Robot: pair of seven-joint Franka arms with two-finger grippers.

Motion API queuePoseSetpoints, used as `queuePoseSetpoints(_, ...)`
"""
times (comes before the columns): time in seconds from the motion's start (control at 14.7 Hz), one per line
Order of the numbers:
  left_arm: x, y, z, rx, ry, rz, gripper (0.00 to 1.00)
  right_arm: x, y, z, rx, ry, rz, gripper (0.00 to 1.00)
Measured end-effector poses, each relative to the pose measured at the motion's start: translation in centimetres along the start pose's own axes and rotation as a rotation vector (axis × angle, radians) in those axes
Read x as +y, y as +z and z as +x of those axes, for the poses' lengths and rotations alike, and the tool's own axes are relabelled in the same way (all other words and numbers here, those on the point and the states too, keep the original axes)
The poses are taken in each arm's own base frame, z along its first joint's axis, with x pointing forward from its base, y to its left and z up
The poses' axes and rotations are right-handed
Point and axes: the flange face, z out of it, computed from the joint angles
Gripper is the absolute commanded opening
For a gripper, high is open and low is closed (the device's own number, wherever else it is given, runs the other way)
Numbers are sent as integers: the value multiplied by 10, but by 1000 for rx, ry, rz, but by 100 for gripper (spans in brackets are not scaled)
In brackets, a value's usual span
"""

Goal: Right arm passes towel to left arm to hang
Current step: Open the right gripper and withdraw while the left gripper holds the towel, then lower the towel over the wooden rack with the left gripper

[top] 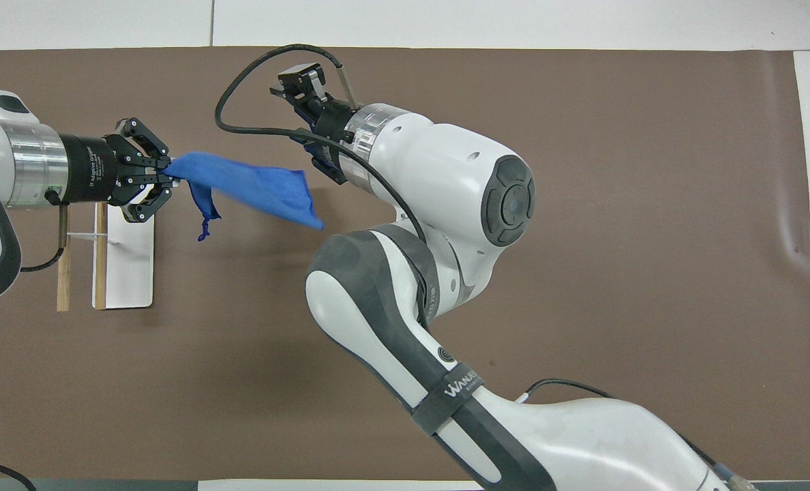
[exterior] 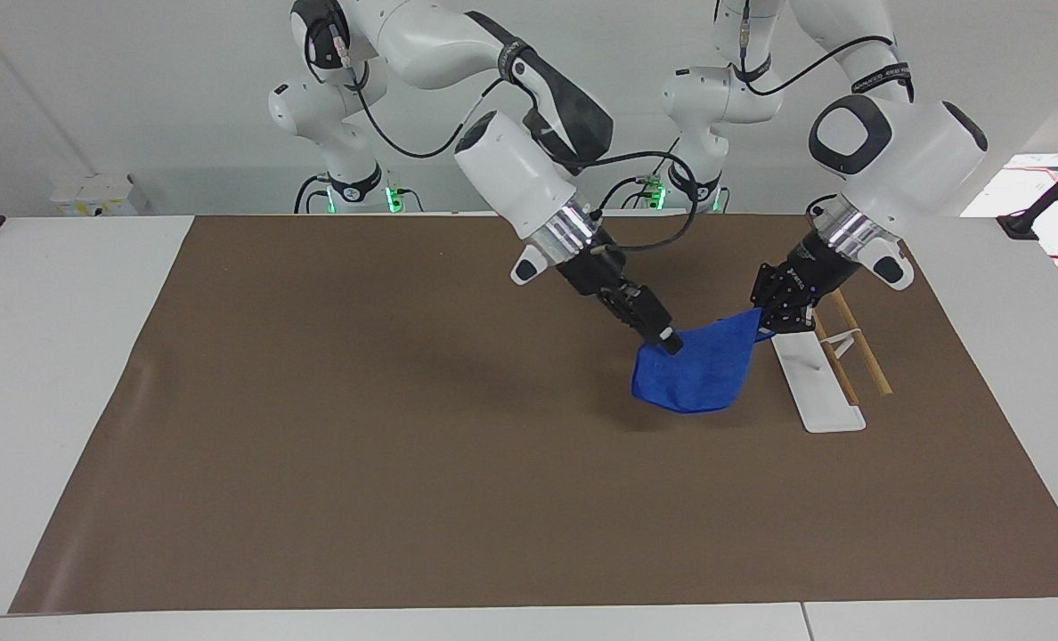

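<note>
**Towel hanging in the air from the left gripper**

Towel of bright royal-blue cloth (exterior: 698,372) hangs above the brown mat (exterior: 404,427), over the part of the worktop toward the left arm's end. It is held by one corner at the left gripper only, clear of the mat. In the overhead view a short blue loop (top: 204,221) dangles from the corner nearest the left gripper.

The left gripper (exterior: 771,325), black and two-fingered on the white left arm (exterior: 894,160), has its fingers pinched together on one corner of the towel. It hangs over the upper end of a white flat stand with thin wooden rods (exterior: 818,383), which lies near the worktop's edge at the left arm's end.

The right gripper (exterior: 667,340), black on the white right arm (exterior: 516,169) with a loose black cable (top: 255,75) looping at its wrist, has let go of the towel. Its fingers are parted and opening.
</note>
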Motion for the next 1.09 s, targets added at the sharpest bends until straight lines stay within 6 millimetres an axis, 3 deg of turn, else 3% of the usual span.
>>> queuePoseSetpoints(0.14,2,-4,7,57,98,-7,0,22,0,51,79,-208,-64,100)
queuePoseSetpoints(0.34,3,-12,23,167,279,6,0,71,-12,129,118,-494,-188,100)
queuePoseSetpoints(0.48,3,-18,37,230,401,33,0,105,-25,167,113,-634,-266,100)
queuePoseSetpoints(0.68,1,-32,68,302,560,76,0,141,-48,210,41,-721,-378,100)
queuePoseSetpoints(0.88,-5,-53,111,327,766,114,0,152,-81,248,-20,-788,-524,100)
queuePoseSetpoints(1.09,-14,-76,153,348,856,132,0,155,-128,270,-87,-837,-707,100)
